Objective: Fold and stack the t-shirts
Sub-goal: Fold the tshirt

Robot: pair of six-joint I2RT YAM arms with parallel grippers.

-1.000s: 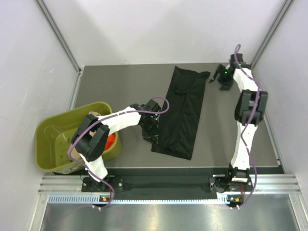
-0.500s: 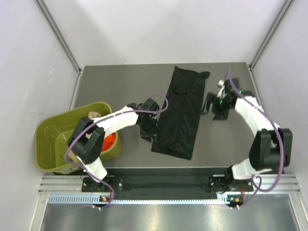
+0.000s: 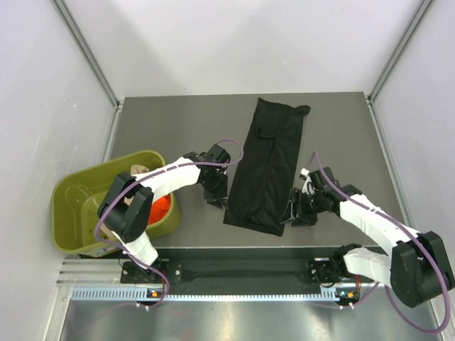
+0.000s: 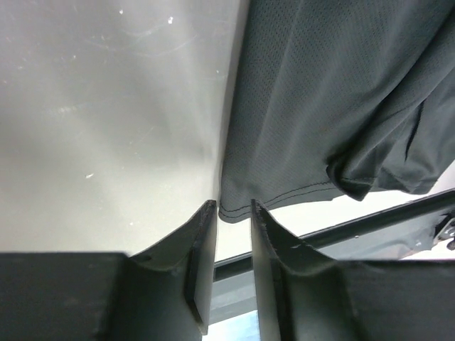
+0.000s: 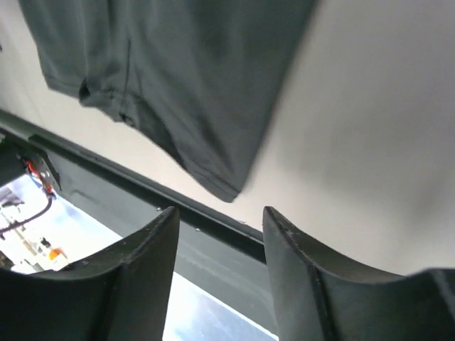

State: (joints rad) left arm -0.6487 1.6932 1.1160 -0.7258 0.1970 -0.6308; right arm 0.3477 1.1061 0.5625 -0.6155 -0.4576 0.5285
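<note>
Black cloth is all you have out on the counter. The black t-shirt lies flat as a long narrow strip with its sides already turned in, running from the near edge toward the far right.

Nearest you, the right gripper hovers low just off the strip's near right corner. Its jaws are about half open with nothing between them, and its wrist view shows that corner lying flat just ahead of the tips.

Across the near hem, the left gripper sits at the near left corner with its jaws drawn to a narrow gap. The stitched hem corner lies right at the tips, and you cannot tell from these views whether it is pinched or only lined up beyond them.

Further left, at the counter's left edge, the olive-green tub holds the orange-red t-shirt bunched against its right wall. A scrap of beige shows at the tub's far rim, too small to say it is the beige shirt. At the far end of the strip, a sleeve or collar fold pokes out to the right.

You are partway through the first shirt. The lengthwise fold reads as done, and the crosswise fold, near hem over to the far end, is left. With both grippers posted at the near corners, that looks like the step in hand. After it, the shirts in the tub have to come out, be folded and go on top. No stack exists yet.
</note>
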